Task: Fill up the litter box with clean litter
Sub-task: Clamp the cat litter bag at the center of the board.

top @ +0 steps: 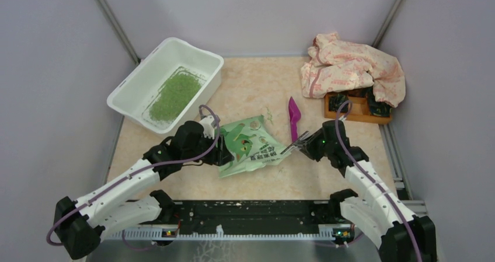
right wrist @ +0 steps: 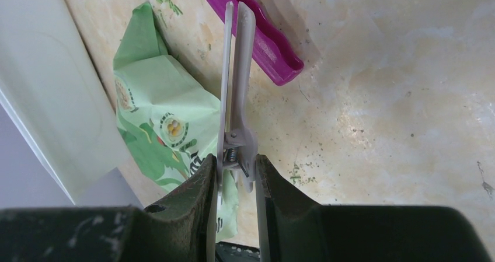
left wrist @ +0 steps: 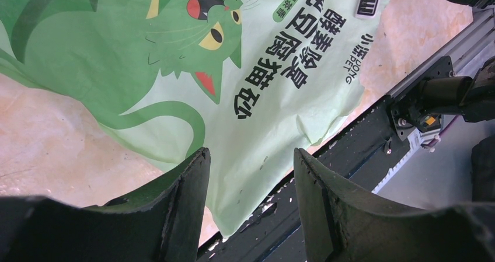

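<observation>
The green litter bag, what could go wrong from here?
1. The bag lies flat, apart from the litter box, with the left gripper open over it. Thin plastic may slip or crumple when pinched, spilling its contents outside the box.
2. The right gripper is shut on a clip, so it probably cannot steady the bag.
3. The purple scoop lies near the clip's tip and could get knocked.

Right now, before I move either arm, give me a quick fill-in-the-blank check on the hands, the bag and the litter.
1. The right hand is shut on a grey spring ____.
2. The left hand hangs ____ over the bag, gripping nothing.
3. The clean litter in the litter box is ____ in colour.
Missing words: clip; open; green.
</observation>
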Available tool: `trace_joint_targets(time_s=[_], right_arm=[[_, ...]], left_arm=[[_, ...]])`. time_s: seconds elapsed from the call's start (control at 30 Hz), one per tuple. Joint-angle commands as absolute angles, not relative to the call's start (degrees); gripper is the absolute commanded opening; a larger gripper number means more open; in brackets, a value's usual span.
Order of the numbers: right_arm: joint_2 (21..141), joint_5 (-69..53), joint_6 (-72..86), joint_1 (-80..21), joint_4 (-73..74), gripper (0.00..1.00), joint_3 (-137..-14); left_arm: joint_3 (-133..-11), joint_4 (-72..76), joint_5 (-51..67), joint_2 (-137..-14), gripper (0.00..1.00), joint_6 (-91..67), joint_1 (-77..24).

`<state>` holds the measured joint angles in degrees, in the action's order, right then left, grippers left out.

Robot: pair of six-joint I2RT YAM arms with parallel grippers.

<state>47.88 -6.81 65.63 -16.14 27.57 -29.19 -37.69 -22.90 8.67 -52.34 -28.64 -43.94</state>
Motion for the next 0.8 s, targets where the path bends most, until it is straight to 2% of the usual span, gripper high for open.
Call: trace_joint_targets(time_s=[0.0, 0.77], right_arm=[[47.99, -4.96, 67.84, -18.37, 23.90, 0.00, -28.58], [47.58, -1.49, 75.90, -26.85, 21.28, 0.00, -25.88]], left_arm=[[-37.19, -22.31, 9.39, -51.17, 0.61, -27.85, -43.95], [-36.84, -23.01, 9.58, -49.62, 0.61, -28.12, -43.95]])
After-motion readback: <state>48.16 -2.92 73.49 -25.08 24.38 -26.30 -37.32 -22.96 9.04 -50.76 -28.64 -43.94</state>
